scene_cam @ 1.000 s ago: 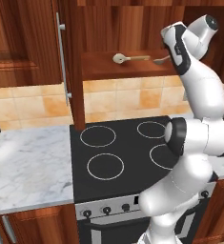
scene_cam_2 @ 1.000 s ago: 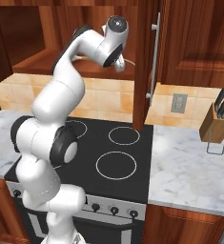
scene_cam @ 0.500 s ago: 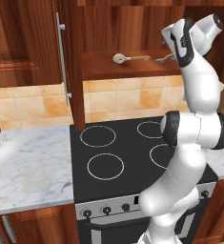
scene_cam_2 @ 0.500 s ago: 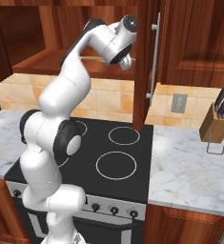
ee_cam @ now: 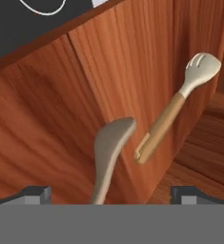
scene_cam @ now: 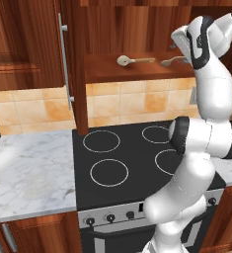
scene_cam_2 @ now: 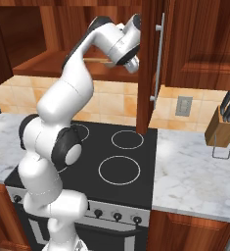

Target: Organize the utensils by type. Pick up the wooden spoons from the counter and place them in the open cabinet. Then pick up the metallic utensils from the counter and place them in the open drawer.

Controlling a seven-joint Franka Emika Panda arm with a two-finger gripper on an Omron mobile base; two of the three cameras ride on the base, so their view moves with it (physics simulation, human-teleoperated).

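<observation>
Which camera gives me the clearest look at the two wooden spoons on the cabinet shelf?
The hand view: both wooden spoons fill it close up. The left base view shows them small on the shelf. In the right base view the arm mostly covers them.

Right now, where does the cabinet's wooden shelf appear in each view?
Left base view: shelf at upper centre, above the stove.
Right base view: shelf at upper left, left of the open door.
Hand view: shelf across the middle, under the wooden spoons.
Shared landmark: the stove's white rings.

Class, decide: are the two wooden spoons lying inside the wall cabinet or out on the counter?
Inside: both wooden spoons lie flat on the cabinet shelf, behind its open door, above the stove.
</observation>
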